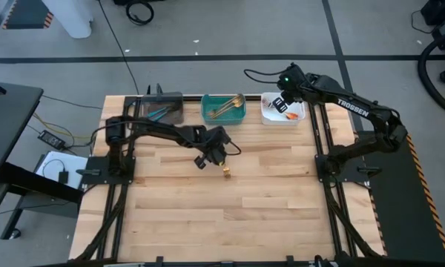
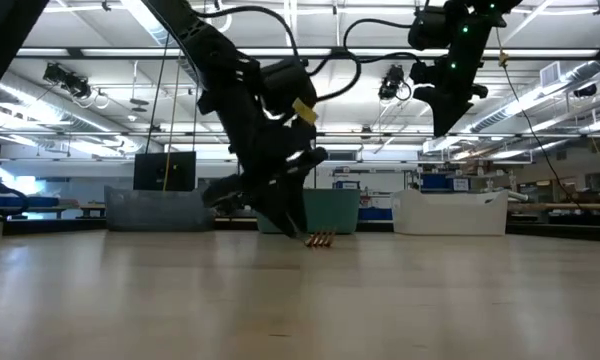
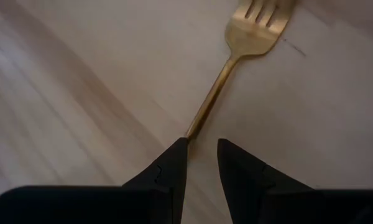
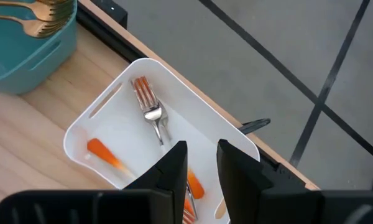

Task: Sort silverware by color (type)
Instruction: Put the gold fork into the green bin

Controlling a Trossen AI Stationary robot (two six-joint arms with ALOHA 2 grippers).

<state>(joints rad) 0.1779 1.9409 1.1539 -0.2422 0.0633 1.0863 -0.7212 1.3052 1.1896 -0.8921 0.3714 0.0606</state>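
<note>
Inside white bin (image 4: 99,118): orange-handled forks (image 4: 150,111).

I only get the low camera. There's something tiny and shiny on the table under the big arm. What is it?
Observer: A gold fork, lying flat on the wood. The left gripper is right at its handle end.
Operator: Where do gold ones go?
Observer: The teal bin in the middle holds gold pieces.
Operator: And the arm up high?
Observer: The right gripper hangs over the white bin, which has orange-handled silverware.
</note>
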